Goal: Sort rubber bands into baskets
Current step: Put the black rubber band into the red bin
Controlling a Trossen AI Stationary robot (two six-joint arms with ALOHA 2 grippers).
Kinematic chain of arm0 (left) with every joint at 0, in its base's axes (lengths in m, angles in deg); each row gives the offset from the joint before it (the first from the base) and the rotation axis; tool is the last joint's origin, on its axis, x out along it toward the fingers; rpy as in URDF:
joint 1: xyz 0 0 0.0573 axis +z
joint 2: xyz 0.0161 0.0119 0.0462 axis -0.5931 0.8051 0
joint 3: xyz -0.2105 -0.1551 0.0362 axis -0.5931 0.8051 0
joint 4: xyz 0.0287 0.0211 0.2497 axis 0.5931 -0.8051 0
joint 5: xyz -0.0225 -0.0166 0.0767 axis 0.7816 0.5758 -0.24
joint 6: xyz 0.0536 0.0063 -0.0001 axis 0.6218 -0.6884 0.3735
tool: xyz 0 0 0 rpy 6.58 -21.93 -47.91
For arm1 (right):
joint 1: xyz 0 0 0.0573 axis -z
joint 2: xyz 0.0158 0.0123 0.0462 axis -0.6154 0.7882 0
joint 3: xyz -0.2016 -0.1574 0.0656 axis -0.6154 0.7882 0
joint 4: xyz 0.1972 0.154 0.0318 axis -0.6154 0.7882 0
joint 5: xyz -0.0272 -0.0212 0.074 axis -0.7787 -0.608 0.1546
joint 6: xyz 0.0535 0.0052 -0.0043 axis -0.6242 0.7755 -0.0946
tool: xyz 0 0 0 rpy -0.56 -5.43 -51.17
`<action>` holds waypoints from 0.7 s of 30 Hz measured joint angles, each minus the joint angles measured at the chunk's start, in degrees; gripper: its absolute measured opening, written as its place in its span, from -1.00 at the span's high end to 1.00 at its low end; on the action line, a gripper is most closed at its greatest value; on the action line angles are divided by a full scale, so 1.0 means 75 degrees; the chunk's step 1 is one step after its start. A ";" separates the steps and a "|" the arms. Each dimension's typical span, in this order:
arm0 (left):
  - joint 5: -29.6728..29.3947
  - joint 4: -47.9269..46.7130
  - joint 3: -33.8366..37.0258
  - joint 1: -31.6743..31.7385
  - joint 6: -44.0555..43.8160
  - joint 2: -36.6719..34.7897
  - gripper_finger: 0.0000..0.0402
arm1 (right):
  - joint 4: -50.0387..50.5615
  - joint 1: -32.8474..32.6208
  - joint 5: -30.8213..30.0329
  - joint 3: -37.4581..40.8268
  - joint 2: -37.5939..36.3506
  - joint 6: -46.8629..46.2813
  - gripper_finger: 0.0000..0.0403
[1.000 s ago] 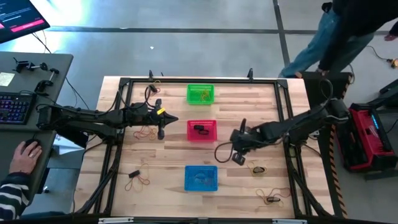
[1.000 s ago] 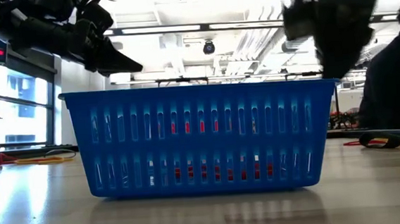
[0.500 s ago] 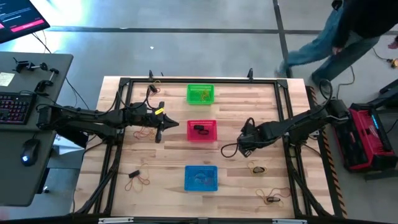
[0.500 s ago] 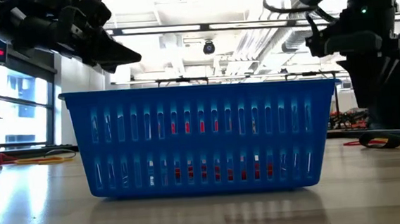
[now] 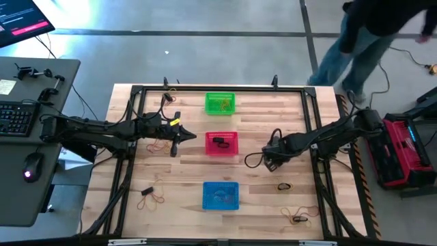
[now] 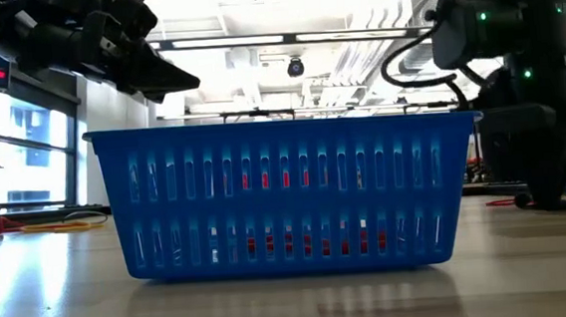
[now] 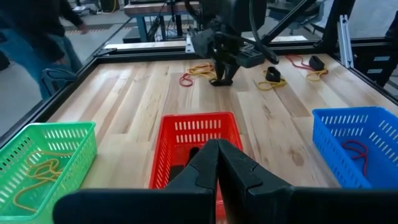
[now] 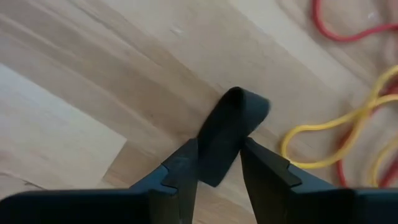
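Low over wooden counter (image 5: 177,171), right gripper (image 8: 217,152) lining up thick black rubber band (image 8: 227,134) between part-open fingers, likely for red mesh basket (image 5: 221,143); left gripper (image 7: 217,163) hovering, fingers closed, empty.

No text, label or number can be read anywhere. The monitor (image 5: 20,19) at about ten o'clock in the high view shows pink lines, perhaps writing, too small to make out.

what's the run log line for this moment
left gripper: shut, empty, raised by red basket | right gripper: down at table beside loose red and yellow rubber bands | stage: pick attempt
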 joint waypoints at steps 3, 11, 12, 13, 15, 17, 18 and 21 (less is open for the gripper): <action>-0.0003 -0.0018 0.0000 0.0001 0.0000 0.0000 1.00 | -0.0092 0.0072 -0.0016 0.0096 -0.0006 -0.0053 0.48; -0.0008 -0.0038 0.0000 0.0001 0.0000 0.0000 1.00 | -0.0017 0.0080 -0.0172 0.0091 -0.0006 0.0473 0.96; -0.0009 -0.0038 0.0000 0.0001 -0.0001 0.0001 1.00 | 0.0044 0.0080 -0.0196 0.0054 -0.0004 0.0507 0.96; -0.0009 -0.0038 0.0000 0.0001 0.0000 0.0000 1.00 | 0.0151 0.0082 -0.0260 -0.0014 0.0004 0.0540 0.95; -0.0009 -0.0050 0.0000 0.0001 0.0000 0.0001 1.00 | 0.0279 0.0083 -0.0434 -0.0266 0.0009 0.0674 0.95; -0.0012 -0.0067 0.0003 0.0001 -0.0003 0.0000 1.00 | 0.0382 0.0057 -0.0654 -0.0628 0.0009 0.0877 0.98; -0.0011 -0.0067 0.0003 0.0001 -0.0003 0.0000 1.00 | 0.0479 0.0031 -0.0747 -0.0836 0.0009 0.1026 0.99; -0.0012 -0.0070 0.0003 0.0001 -0.0003 0.0000 1.00 | 0.0494 0.0010 -0.1114 -0.1543 0.0009 0.1514 0.98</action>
